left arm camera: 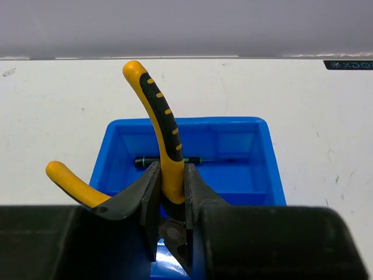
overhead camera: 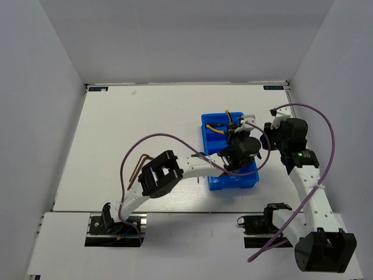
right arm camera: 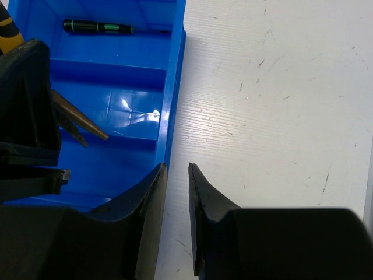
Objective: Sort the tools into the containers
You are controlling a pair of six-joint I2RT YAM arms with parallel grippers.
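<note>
The left gripper [left arm camera: 173, 192] is clamped on one handle of the yellow pliers [left arm camera: 158, 114] and holds them over the blue tray [left arm camera: 269, 166]. The tray sits right of the table's [overhead camera: 145, 116] middle, nearer its right edge.

The main risk is the grip itself. Only one handle is pinched, and the other splays out to the left, so the pliers could pivot in the jaws. Their brownish nose hangs in the air over a middle compartment. If let go at a tilt, they may come to rest across a ridge or with a handle hooked on the tray's wall rather than flat inside.

The right gripper [right arm camera: 178, 186] is well above and just beside the tray's right wall, its jaws a little apart with nothing seen between them. A small sideways move there would not shove the tray. The two grippers are also close together over the tray, so they could knock each other.

A dark screwdriver [left arm camera: 166, 160] with green bands lies in the far compartment, clear of the pliers. Two brown hex keys [overhead camera: 139, 166] lie on the table left of the left arm, toward the near edge. That arm's elbow is right beside them.
</note>
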